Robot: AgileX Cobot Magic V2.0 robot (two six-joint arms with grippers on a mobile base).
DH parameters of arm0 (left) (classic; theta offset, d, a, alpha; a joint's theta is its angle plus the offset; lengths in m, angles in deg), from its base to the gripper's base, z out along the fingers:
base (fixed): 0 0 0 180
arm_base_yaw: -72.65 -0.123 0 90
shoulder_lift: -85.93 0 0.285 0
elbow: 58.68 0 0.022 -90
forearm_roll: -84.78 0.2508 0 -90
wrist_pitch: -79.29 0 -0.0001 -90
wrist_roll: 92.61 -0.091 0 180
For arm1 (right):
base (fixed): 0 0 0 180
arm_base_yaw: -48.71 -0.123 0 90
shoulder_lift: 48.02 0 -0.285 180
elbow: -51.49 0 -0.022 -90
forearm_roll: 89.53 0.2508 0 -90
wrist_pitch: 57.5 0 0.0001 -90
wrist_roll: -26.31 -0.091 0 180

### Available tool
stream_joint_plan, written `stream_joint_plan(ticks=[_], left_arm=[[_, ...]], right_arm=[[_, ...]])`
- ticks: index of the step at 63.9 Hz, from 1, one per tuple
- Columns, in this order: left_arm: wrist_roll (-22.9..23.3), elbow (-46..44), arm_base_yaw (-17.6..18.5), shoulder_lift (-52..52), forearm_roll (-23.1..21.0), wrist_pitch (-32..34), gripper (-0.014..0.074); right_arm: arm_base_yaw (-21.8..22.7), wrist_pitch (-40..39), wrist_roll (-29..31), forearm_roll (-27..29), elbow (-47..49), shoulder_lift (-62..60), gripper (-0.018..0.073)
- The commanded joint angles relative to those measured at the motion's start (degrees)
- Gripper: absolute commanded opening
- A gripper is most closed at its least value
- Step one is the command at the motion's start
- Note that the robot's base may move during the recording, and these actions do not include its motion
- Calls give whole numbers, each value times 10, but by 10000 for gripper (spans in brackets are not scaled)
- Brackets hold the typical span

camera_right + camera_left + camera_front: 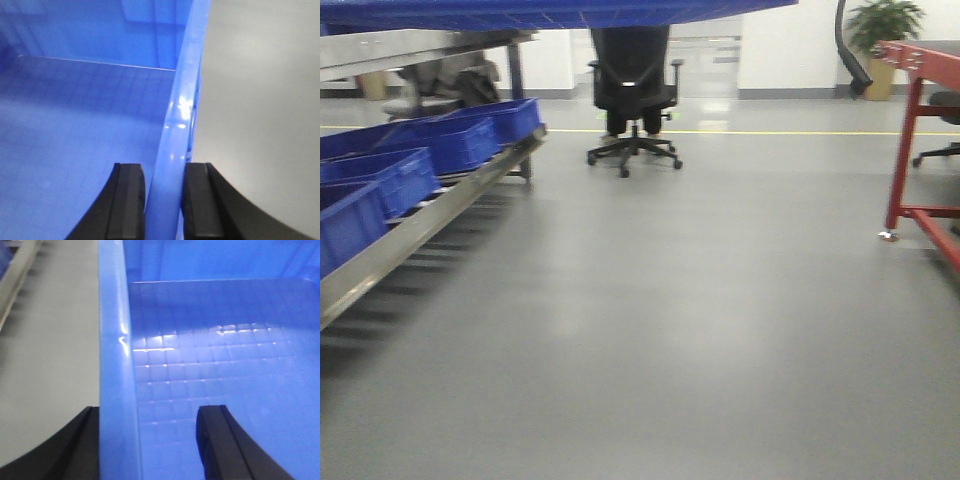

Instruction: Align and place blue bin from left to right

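blue bin [115, 365]: glossy plastic | right claw fingers [127, 200]: matt black, probably plastic | floor [720, 300]: smooth, faint sheen

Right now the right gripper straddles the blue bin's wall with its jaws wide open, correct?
No. The right gripper does straddle the wall of the blue bin, but its jaws are shut on it, one finger pressed against each side. The right wrist view shows this.

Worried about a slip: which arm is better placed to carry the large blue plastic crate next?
Probably right. The right gripper has both fingers pressed on the wall of the large medium-blue plastic crate; the left gripper only straddles its wall, inner finger standing clear.
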Motion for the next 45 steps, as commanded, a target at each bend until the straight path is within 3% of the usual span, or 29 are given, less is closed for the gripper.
stream_joint_plan(ticks=[1, 45], left_arm=[[-25, -11, 9, -11, -31, 54, -16], [-25, -11, 9, -11, -31, 54, -16]], right_arm=[[-3, -69, 19, 16, 8, -10, -78], [-3, -69, 19, 16, 8, -10, -78]])
